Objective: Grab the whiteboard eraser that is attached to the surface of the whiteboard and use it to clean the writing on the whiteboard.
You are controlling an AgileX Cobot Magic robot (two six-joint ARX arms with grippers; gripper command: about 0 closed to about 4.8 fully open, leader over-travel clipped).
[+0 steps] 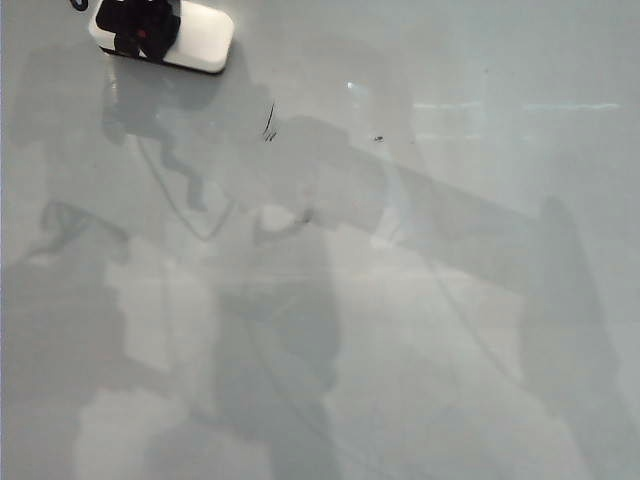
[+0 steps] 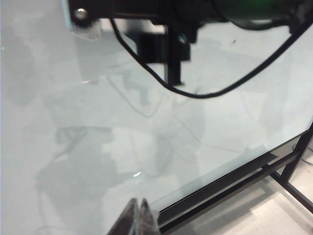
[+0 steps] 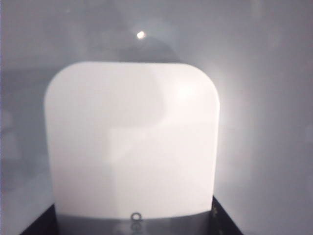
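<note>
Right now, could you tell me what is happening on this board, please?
The right gripper is clamped on the small white rounded-rectangular whiteboard eraser at the far left corner of the large glossy white-grey whiteboard. No red writing is visible; only short black scuff marks show near the eraser. The left gripper hovers shut over the board's near edge, holding nothing.

Black left gripper (image 2: 138, 218); black right gripper (image 1: 143, 28); looping black cable (image 2: 205, 93).

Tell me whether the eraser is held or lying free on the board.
Held: the right gripper straddles the whiteboard eraser at the whiteboard's far left corner, its dark fingers flanking the white block in the right wrist view.
</note>
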